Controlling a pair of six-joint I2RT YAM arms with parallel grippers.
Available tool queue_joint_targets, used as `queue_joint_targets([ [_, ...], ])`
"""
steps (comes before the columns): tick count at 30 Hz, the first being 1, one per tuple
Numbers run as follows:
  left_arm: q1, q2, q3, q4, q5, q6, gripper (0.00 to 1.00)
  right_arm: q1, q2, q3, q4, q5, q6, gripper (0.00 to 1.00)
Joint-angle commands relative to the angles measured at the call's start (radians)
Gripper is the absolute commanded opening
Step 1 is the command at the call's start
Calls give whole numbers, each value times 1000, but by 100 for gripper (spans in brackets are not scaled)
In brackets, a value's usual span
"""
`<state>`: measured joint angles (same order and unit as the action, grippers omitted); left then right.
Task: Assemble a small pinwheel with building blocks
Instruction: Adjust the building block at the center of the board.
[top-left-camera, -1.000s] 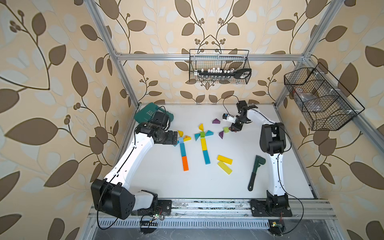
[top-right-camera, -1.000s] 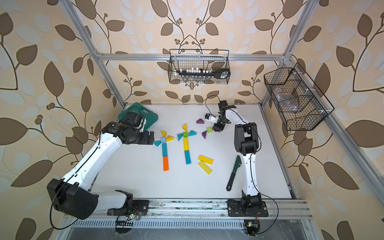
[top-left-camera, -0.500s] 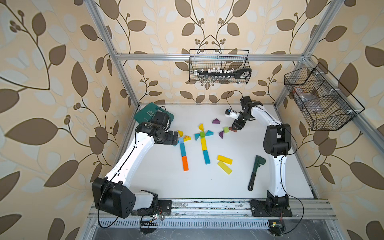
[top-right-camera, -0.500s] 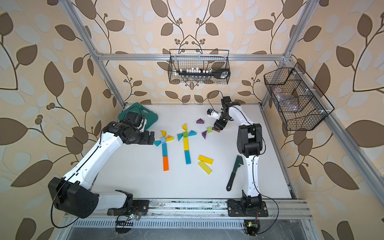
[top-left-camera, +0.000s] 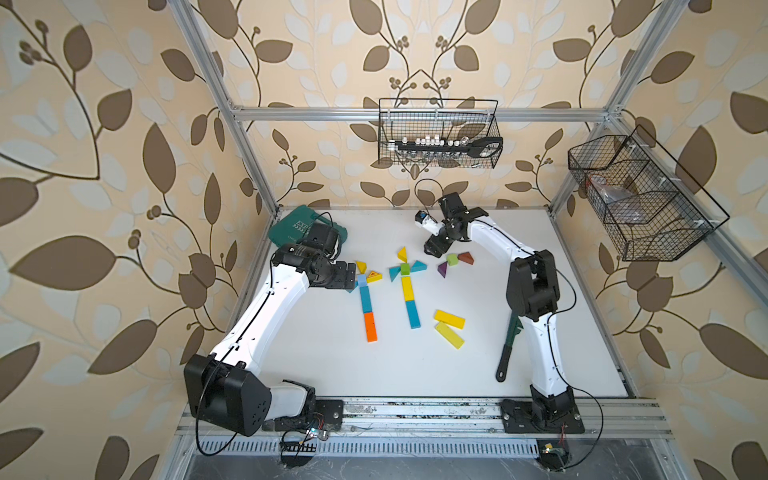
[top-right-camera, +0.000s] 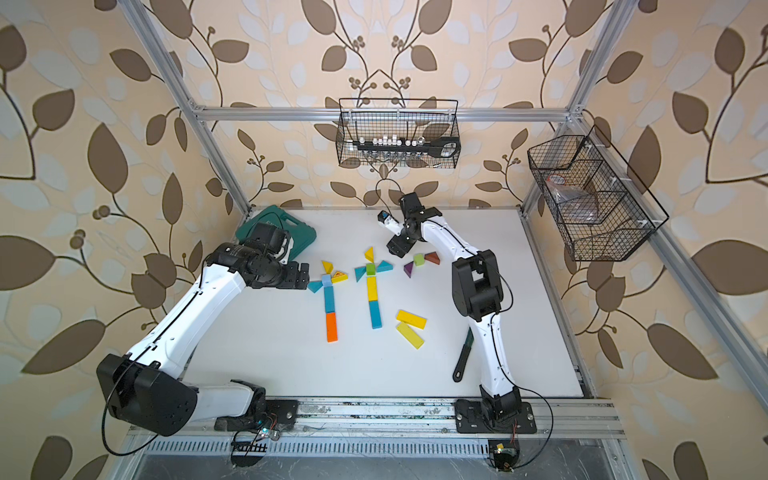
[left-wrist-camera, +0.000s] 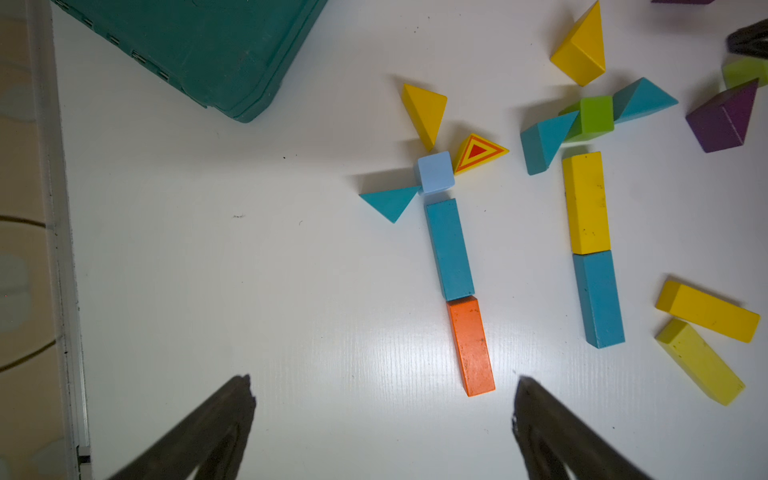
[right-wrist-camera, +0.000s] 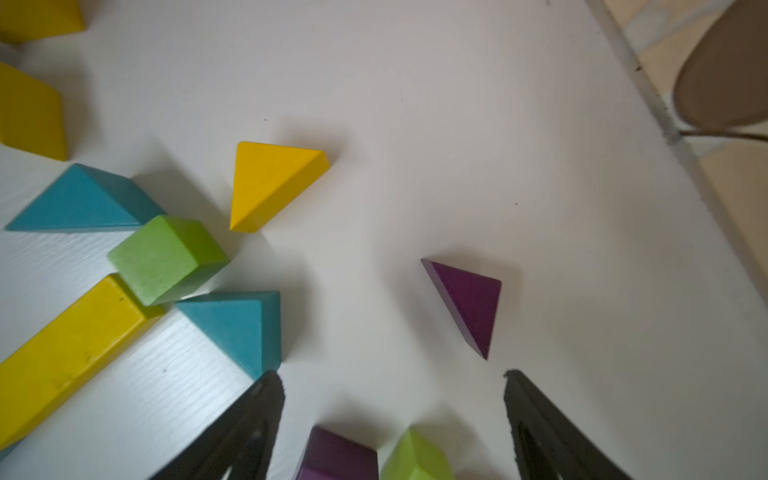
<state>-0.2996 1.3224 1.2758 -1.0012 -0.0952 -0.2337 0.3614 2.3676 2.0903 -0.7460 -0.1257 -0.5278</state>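
Two block pinwheels lie flat mid-table. One has a pale blue cube (top-left-camera: 361, 279), yellow wedges, a teal wedge (left-wrist-camera: 390, 203), a teal bar and an orange bar (top-left-camera: 370, 327). My left gripper (top-left-camera: 348, 280) (left-wrist-camera: 382, 382) is open and empty beside its teal wedge. The other has a green cube (top-left-camera: 404, 269) (right-wrist-camera: 166, 257), a yellow wedge (right-wrist-camera: 270, 183), two teal wedges, and yellow and teal bars. My right gripper (top-left-camera: 433, 250) (right-wrist-camera: 392, 382) hangs open and empty to its right; a purple wedge (right-wrist-camera: 465, 305) lies just ahead of the fingertips. That wedge is hidden in both top views.
A loose green cube (top-left-camera: 452, 260), brown wedge (top-left-camera: 466, 257) and second purple wedge (top-left-camera: 443, 270) sit right of the right gripper. Two yellow bars (top-left-camera: 449, 326) lie nearer the front. A dark green wrench (top-left-camera: 508, 349) lies by the right arm. A teal case (top-left-camera: 291, 222) is at back left.
My right gripper has opened and swung left, off the loose green cube and brown wedge, to over the rear purple wedge. The left arm has not moved.
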Motion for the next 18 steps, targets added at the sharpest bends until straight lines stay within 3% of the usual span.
queue_joint_targets([
  [1,13,4,-3,-5,9,14,99,0,64,96,-31,66,27,84],
  [6,13,10,-3,-5,9,14,99,0,137,158,-25,123,11,84],
  [18,15,27,-1,-8,6,14,99,-2,209,213,5,119,24,79],
])
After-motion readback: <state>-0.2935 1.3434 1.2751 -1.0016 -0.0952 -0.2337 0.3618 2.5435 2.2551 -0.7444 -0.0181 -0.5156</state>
